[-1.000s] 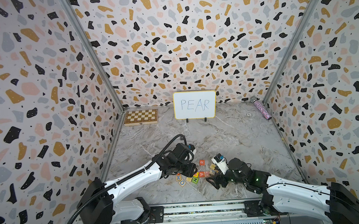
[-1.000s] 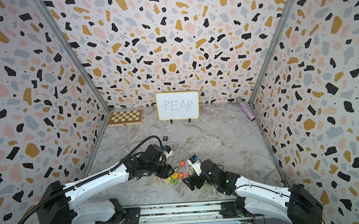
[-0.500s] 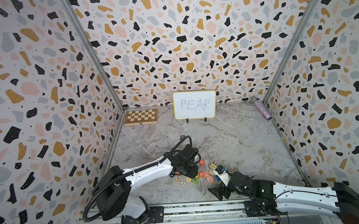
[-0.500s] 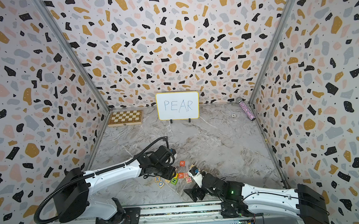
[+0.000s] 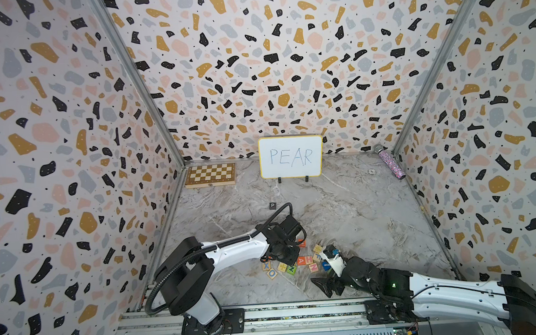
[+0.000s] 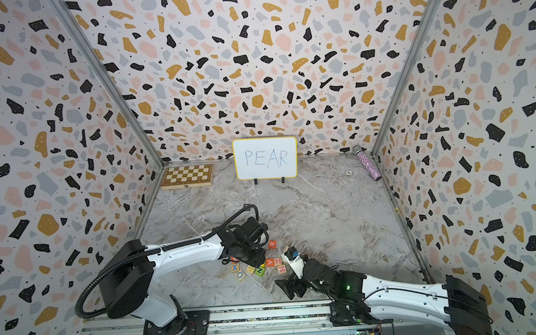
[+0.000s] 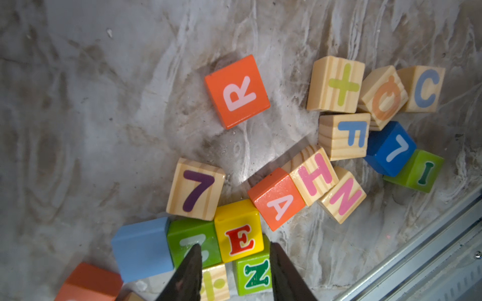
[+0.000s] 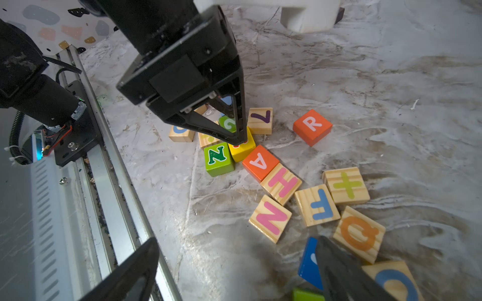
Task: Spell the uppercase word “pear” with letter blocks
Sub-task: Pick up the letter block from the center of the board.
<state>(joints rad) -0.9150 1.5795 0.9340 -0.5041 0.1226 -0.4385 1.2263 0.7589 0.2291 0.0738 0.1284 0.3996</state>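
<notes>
In the left wrist view my left gripper (image 7: 234, 246) points down over the yellow E block (image 7: 240, 234). Its jaws stand open on either side of the block, with narrow gaps. The orange-red A block (image 7: 277, 199) touches the E block's corner. Farther back the orange-red R block (image 7: 237, 91) lies alone. The black P block (image 5: 272, 205) sits apart toward the middle of the floor. My right gripper (image 8: 234, 260) is open and empty, low near the front rail (image 5: 268, 313). Both top views show the left gripper (image 6: 249, 254) over the block cluster.
Other blocks crowd the E block: a green N (image 7: 254, 277), a green one (image 7: 193, 239), a wooden 7 (image 7: 195, 189). A blue block (image 8: 309, 263) lies by my right finger. At the back stand a whiteboard (image 5: 290, 157), a chessboard (image 5: 210, 175) and a glittery bottle (image 5: 392, 164).
My left gripper has come down over the block cluster and its jaws have narrowed. The right arm has drawn back toward the front rail.
</notes>
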